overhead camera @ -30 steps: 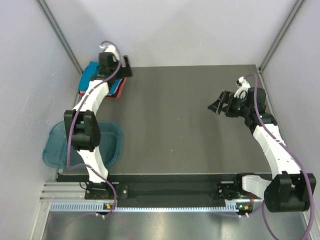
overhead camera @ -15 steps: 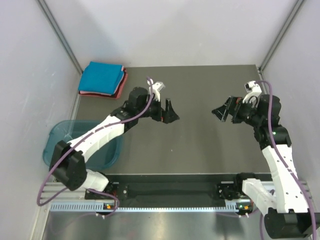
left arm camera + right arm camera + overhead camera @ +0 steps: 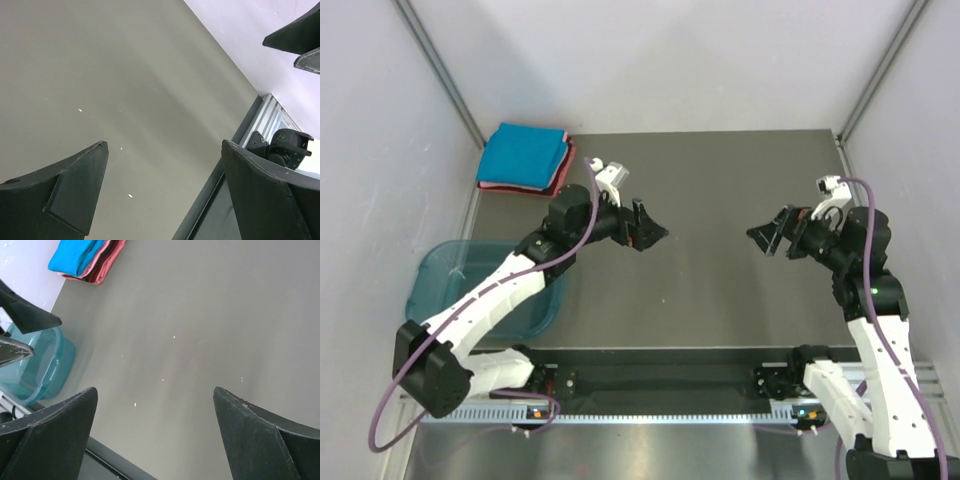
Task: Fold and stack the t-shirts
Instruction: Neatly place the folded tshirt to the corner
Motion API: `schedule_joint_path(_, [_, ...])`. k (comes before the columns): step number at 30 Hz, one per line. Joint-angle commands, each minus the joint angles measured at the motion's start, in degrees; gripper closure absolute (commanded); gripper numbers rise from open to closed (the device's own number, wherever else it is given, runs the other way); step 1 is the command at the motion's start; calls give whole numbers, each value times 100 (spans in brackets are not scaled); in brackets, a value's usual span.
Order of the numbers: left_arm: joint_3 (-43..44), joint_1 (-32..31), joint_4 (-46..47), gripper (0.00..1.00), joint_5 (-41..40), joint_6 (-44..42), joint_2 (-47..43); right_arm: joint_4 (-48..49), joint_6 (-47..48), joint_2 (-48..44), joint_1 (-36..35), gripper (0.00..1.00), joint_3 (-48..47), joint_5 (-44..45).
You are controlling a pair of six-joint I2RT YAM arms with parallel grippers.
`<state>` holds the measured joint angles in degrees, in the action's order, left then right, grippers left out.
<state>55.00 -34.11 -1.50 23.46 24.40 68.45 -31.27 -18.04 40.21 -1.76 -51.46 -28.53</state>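
Observation:
The teal-blue t-shirt [image 3: 525, 154] lies folded on top of the folded salmon-pink t-shirt [image 3: 558, 180] at the table's back left corner. Both also show in the right wrist view, the teal one [image 3: 80, 252] above the pink one [image 3: 106, 265]. My left gripper [image 3: 653, 228] is open and empty, held over the middle of the table, well right of the stack. In its own view [image 3: 163, 146] only bare table lies between its jaws. My right gripper [image 3: 767, 231] is open and empty over the table's right half, facing the left one. Its own view [image 3: 155, 391] shows bare table.
A translucent blue plastic tub [image 3: 485, 290] stands on the table's front left corner, near the left arm's base; it also shows in the right wrist view [image 3: 35, 370]. Grey walls close in the back and both sides. The dark table [image 3: 710, 290] ends at a front rail.
My left arm has left the shirt stack at the back left and swung to the table's middle, gripper open. My right arm has drawn back a little toward the right.

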Motion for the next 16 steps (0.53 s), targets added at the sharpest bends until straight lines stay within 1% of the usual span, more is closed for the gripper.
schedule_joint_path(1, [63, 9, 177, 1, -105, -129, -244, 217, -217, -65, -17, 0, -250, 84])
schedule_joint_path(4, [2, 9, 237, 1, 44, -6, -410, 200, -296, -136, -26, 0, -180, 356])
schedule_joint_path(8, [-7, 9, 220, 1, -8, 21, -595, 147, -323, -153, -17, 0, -259, 506])
schedule_joint_path(16, [133, 9, 334, 1, 53, 135, -595, 191, -419, -180, -26, 0, -505, 832])
